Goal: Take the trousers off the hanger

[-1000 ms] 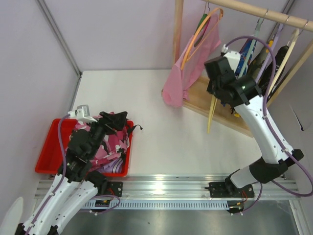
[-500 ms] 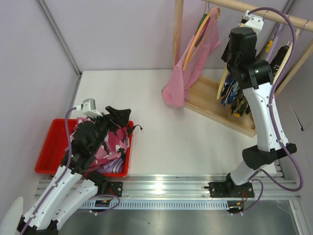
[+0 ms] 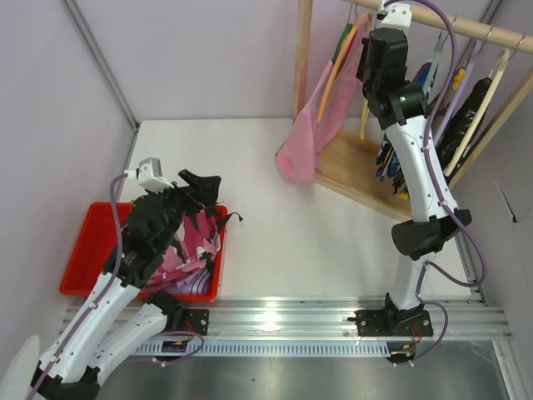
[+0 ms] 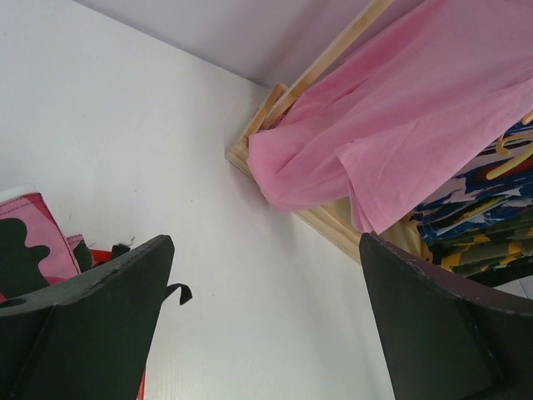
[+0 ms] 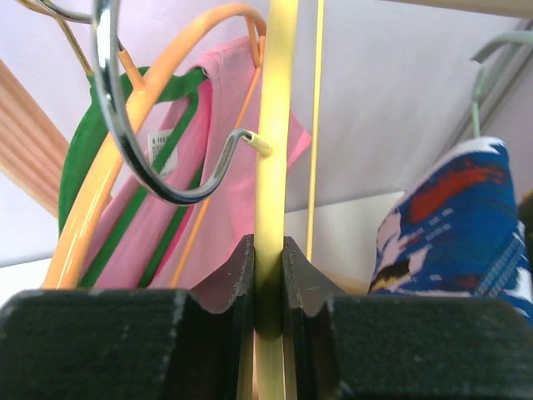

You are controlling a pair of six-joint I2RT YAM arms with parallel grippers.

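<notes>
The pink camouflage trousers (image 3: pixel 190 248) lie bunched in the red bin (image 3: pixel 79 268) at the left; a patch of them shows in the left wrist view (image 4: pixel 33 242). My left gripper (image 3: pixel 202 185) is open and empty just above the bin's far right corner (image 4: pixel 266 258). My right gripper (image 3: pixel 372 71) is raised near the wooden rail (image 3: pixel 454 25) and shut on the thin yellow hanger (image 5: pixel 275 125) (image 3: pixel 364 121), which is bare and hangs down from the jaws. A metal hook (image 5: pixel 112 125) curves just left of the yellow bar.
A plain pink garment (image 3: pixel 321 125) hangs on an orange hanger (image 5: pixel 125 125) at the rail's left end. Blue and camouflage garments (image 3: pixel 391 158) and a cream hanger (image 3: pixel 491 83) hang to the right. The rack's wooden base (image 3: pixel 350 171) lies on the white table.
My right arm has lifted the yellow hanger from beside the rack's base up to the rail. My left gripper has shifted slightly over the bin.
</notes>
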